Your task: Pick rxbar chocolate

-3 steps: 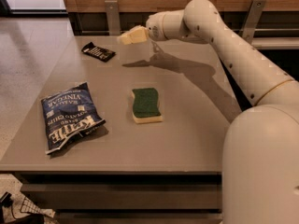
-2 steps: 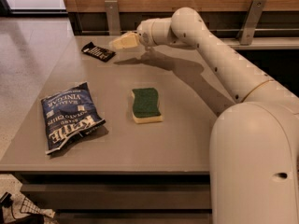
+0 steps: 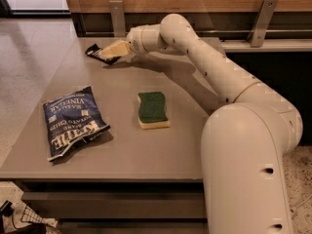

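Note:
The rxbar chocolate (image 3: 93, 50), a small flat black bar, lies at the far left of the grey table (image 3: 122, 145). My gripper (image 3: 105, 52) has reached across the table from the right and sits right over the bar's near end, covering part of it. The bar's far left end sticks out beyond the gripper's tip. The bar rests on the table and is not lifted.
A large blue chip bag (image 3: 73, 121) lies at the front left of the table. A green-and-yellow sponge (image 3: 152, 109) lies near the middle. My white arm (image 3: 209, 62) stretches over the table's right side. A wooden wall with metal brackets (image 3: 117, 16) runs behind.
My gripper has moved left across the far side of the table, from beside the bar to right over its near end. The chip bag and sponge have not moved.

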Robot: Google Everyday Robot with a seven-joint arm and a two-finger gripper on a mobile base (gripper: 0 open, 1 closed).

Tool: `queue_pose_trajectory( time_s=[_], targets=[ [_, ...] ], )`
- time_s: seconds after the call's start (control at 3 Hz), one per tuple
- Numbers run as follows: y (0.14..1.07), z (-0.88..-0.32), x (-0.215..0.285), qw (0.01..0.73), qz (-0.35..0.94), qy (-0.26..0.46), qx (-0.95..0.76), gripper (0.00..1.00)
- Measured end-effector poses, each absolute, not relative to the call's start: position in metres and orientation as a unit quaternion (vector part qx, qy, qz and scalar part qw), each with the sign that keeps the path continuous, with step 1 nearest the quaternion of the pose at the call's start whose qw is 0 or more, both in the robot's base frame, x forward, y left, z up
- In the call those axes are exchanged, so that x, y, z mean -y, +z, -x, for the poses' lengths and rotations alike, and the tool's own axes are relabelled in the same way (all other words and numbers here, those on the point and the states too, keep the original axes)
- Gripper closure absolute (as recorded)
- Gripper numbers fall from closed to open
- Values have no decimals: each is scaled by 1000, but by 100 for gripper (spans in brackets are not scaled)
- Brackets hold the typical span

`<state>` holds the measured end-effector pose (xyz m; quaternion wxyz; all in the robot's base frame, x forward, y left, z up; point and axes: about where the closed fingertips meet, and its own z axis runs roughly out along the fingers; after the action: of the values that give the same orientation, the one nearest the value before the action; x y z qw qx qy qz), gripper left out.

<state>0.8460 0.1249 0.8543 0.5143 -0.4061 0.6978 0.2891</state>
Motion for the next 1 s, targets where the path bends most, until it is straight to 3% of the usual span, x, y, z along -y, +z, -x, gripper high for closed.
queue_pose_trajectory(
  time_s=[1.0],
  targets=[
    [817,-835,-164,474,429,287,-713,0]
  ],
)
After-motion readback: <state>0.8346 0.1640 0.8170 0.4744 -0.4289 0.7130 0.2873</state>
